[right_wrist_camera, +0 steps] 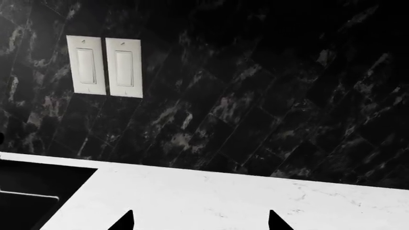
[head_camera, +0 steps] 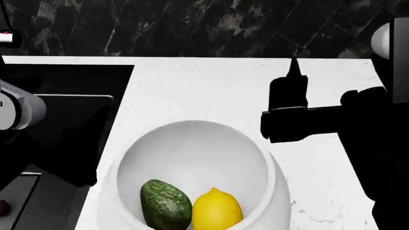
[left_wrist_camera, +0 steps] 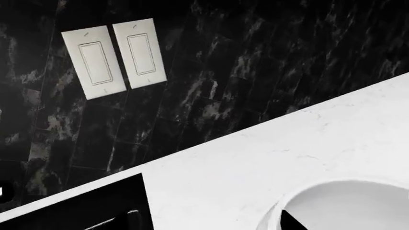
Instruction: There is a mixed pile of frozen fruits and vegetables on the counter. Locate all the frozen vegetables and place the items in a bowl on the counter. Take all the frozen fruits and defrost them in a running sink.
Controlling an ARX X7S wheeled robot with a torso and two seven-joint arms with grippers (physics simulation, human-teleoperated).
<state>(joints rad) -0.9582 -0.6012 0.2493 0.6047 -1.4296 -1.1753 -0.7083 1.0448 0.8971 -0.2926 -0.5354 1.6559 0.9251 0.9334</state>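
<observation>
The white bowl (head_camera: 275, 191) stands on the white counter (head_camera: 211, 86) near its front, and its rim (left_wrist_camera: 281, 206) also shows in the left wrist view. Inside lie the frozen vegetables: a dark green avocado (head_camera: 164, 205) and a yellow lemon (head_camera: 217, 210), side by side. The black sink (head_camera: 64, 81) is to the left of the bowl. A small dark red shape (head_camera: 3, 207) at the frame edge may be one of the frozen fruits; I cannot tell. My right gripper (right_wrist_camera: 199, 223) hovers open and empty beyond the bowl. My left gripper (left_wrist_camera: 211, 225) hangs open between sink and bowl.
A black tiled wall (head_camera: 211, 24) with two white switches (right_wrist_camera: 105, 72) runs behind the counter. The tap's part with a red dot (head_camera: 7, 34) shows at the far left. My right arm (head_camera: 357, 124) reaches over the counter's right side.
</observation>
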